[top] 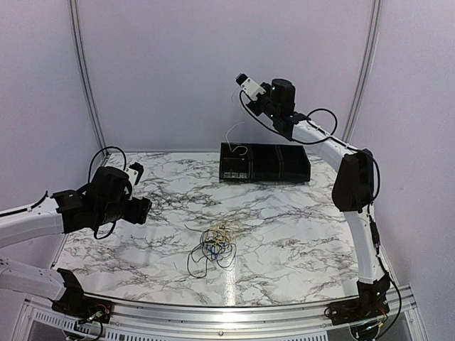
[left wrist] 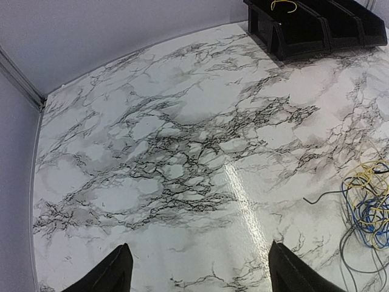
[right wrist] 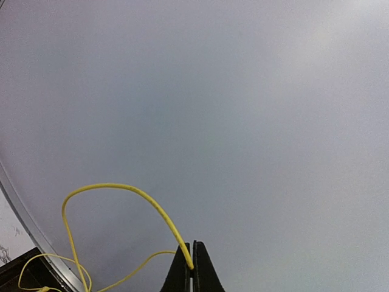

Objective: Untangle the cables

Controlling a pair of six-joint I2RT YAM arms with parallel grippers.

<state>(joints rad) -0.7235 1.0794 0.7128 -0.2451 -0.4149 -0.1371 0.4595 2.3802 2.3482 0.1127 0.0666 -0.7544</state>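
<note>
A tangle of cables (top: 213, 245), yellow, blue and black wires knotted together, lies on the marble table near the front centre; it also shows at the right edge of the left wrist view (left wrist: 368, 207). One yellow cable (right wrist: 121, 187) is pinched between my shut right gripper (right wrist: 192, 243). It arcs away and drops into the left compartment of the black bin (top: 238, 150). The right gripper (top: 240, 76) is held high above the bin. My left gripper (left wrist: 199, 244) is wide open and empty, hovering over bare table left of the tangle (top: 142, 209).
A black bin (top: 277, 163) with three compartments stands at the back centre of the table. Grey walls enclose the back and both sides. The table's front rail (top: 227, 312) runs between the two arm bases.
</note>
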